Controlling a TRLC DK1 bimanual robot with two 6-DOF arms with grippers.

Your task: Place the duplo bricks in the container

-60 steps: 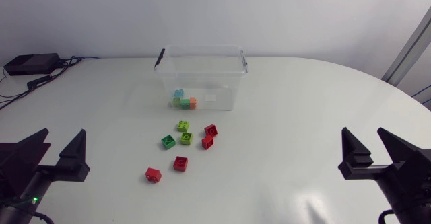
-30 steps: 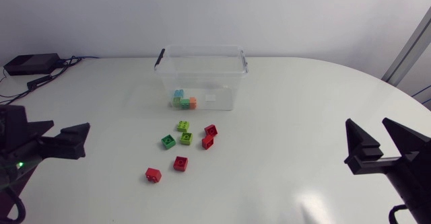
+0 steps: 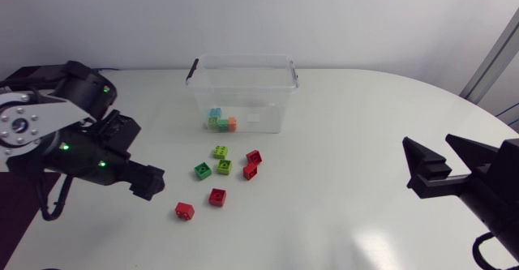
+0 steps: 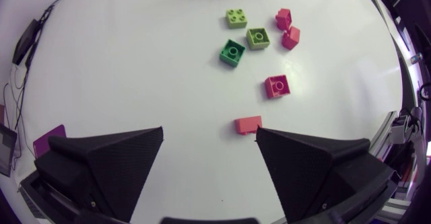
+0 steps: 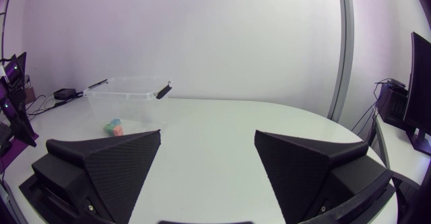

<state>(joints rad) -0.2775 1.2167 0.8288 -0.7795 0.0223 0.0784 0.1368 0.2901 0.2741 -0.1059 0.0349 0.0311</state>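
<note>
Several loose duplo bricks lie in front of the clear container (image 3: 243, 87): lime (image 3: 220, 152), green (image 3: 202, 170) and red ones (image 3: 217, 196). Blue, green and orange bricks (image 3: 220, 122) sit inside it. My left gripper (image 3: 147, 181) hangs over the table left of the bricks, pointing down. In the left wrist view it (image 4: 209, 150) is open, and a red brick (image 4: 248, 124) lies on the table by one fingertip (image 4: 269, 140). The other red (image 4: 277, 86) and green bricks (image 4: 232, 52) lie ahead of it. My right gripper (image 3: 438, 163) stands open and empty at the far right.
The container has dark handle clips (image 3: 192, 70) at its ends. In the right wrist view the container (image 5: 128, 89) stands far ahead across bare white table, beyond my right gripper (image 5: 207, 157). A black box and cables (image 3: 36, 77) lie at the table's back left.
My left arm has come down from the near left corner and swung right toward the loose bricks, gripper now pointing down. The right gripper has shifted only slightly.
</note>
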